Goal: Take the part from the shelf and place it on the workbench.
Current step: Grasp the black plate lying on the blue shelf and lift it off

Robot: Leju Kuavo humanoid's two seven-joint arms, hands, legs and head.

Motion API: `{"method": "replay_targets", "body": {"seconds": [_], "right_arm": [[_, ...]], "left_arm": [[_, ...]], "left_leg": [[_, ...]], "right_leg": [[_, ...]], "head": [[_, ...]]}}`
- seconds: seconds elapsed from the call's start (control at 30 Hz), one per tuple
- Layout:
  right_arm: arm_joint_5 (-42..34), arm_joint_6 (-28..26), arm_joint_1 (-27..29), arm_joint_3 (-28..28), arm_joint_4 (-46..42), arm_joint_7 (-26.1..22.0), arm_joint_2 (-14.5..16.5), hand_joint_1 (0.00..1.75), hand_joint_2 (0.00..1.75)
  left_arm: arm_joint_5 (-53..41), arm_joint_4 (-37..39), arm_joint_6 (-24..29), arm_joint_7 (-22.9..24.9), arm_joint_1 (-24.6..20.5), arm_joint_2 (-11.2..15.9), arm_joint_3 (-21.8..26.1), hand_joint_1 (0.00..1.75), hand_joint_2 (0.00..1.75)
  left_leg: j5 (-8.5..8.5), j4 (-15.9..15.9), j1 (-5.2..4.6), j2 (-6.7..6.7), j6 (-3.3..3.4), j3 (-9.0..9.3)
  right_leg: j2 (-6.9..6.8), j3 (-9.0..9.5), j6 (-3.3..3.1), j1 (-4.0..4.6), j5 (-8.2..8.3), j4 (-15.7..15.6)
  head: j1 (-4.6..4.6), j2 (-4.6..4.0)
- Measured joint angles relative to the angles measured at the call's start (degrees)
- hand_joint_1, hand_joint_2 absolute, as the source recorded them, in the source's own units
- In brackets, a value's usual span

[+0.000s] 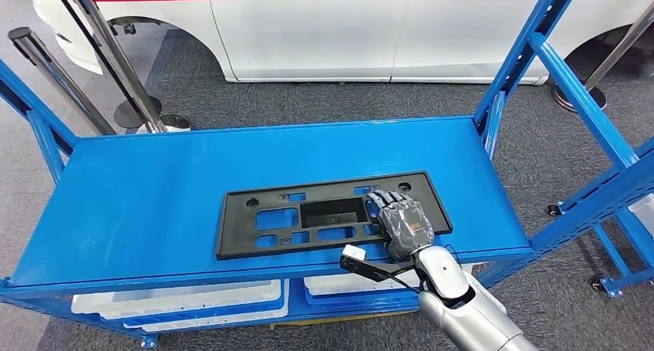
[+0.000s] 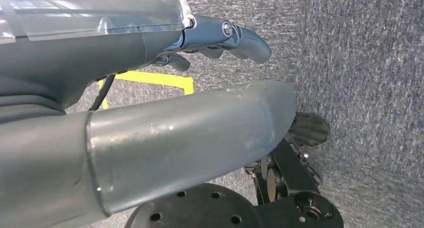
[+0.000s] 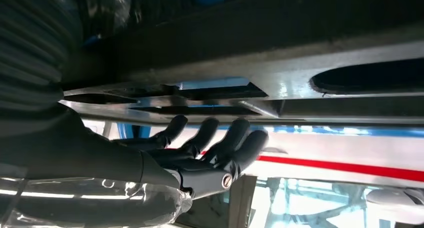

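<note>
1. One flat black plastic part (image 1: 332,214) with rectangular cut-outs lies on the blue metal shelf (image 1: 146,197), near its front edge and toward the right front corner. The right hand (image 1: 401,224) rests on the part's right end, fingers extended and a little apart, lying flat; I cannot tell if they grip it.
2. In the left wrist view, the left hand (image 2: 220,37) hangs above grey carpet (image 2: 360,62), fingers loosely curled, holding nothing.
3. In the right wrist view, the dark fingers (image 3: 220,143) are stretched out, slightly separated, close to the part's surface.
</note>
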Motion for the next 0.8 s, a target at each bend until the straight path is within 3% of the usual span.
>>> {"method": "replay_targets", "body": {"seconds": [0.2,0.33,0.8], "right_arm": [[0.0,0.7,0.2,-0.7,0.1,0.0,0.3,1.75,1.75],[-0.2,1.2,0.9,-1.2,0.2,-0.2,0.5,1.75,1.75],[-0.8,1.4,1.0,-1.7,0.1,-1.5,0.8,1.75,1.75]], "left_arm": [[1.2,0.0,-1.6,-0.1,0.0,0.0,0.2,0.0,0.0],[2.4,0.0,-3.8,-1.0,0.1,0.0,0.6,0.0,1.75],[3.8,0.0,-6.9,-2.8,0.2,0.0,2.0,0.0,1.75]], "left_leg": [[0.0,0.0,0.0,-0.01,0.0,0.04],[0.0,0.0,0.0,0.0,0.0,0.01],[0.0,0.0,0.0,0.01,0.0,0.03]], "right_leg": [[0.0,0.05,0.0,0.0,0.0,0.0],[0.01,0.02,0.0,0.0,0.0,0.0],[0.01,0.04,0.0,0.0,0.0,0.0]], "head": [[0.0,0.0],[0.0,-0.01],[0.0,-0.01]]}}
